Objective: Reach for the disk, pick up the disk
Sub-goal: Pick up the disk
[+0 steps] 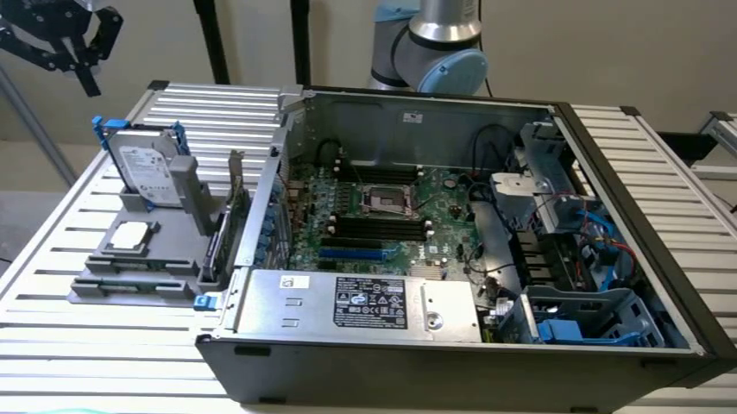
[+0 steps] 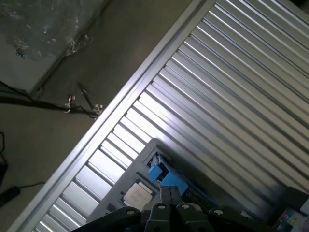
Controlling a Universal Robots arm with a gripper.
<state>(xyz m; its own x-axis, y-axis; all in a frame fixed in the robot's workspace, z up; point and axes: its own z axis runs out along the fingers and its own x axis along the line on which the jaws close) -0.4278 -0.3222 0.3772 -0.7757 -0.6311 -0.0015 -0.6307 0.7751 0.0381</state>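
- My gripper (image 1: 64,53) hung high at the far corner on the exterior view's left. Its black fingers were closed together, grasping nothing, and it was well apart from the disk.
- The disk (image 1: 150,166) stood upright on edge in a slot of a grey holder (image 1: 116,285). Its white label showed, and its blue bracket (image 1: 106,129) framed the upper end.
- The same holder carried a small square silver chip (image 1: 130,235), lying flat in a shallow recess in front of the disk.
- The holder sat on the slatted table (image 1: 47,259), just beside the open computer case (image 1: 461,366), on the exterior view's left of it.
- Inside the case lay a green motherboard (image 1: 392,216). A silver box with a black label (image 1: 362,302) ran along the near wall, and blue drive cages (image 1: 588,319) with loose cables sat toward the exterior view's right.
- My arm's joint (image 1: 432,52) rose behind the case, cut off by the frame's edge.
- Through my wrist view I saw the holder (image 2: 120,191), the blue bracket (image 2: 161,175) edge-on and the pale chip (image 2: 137,194).
- My own dark gripper body (image 2: 169,215) hid part of the holder, and I could not make out the disk's label there.
- Past the table's edge lay floor with thin cables (image 2: 48,104).
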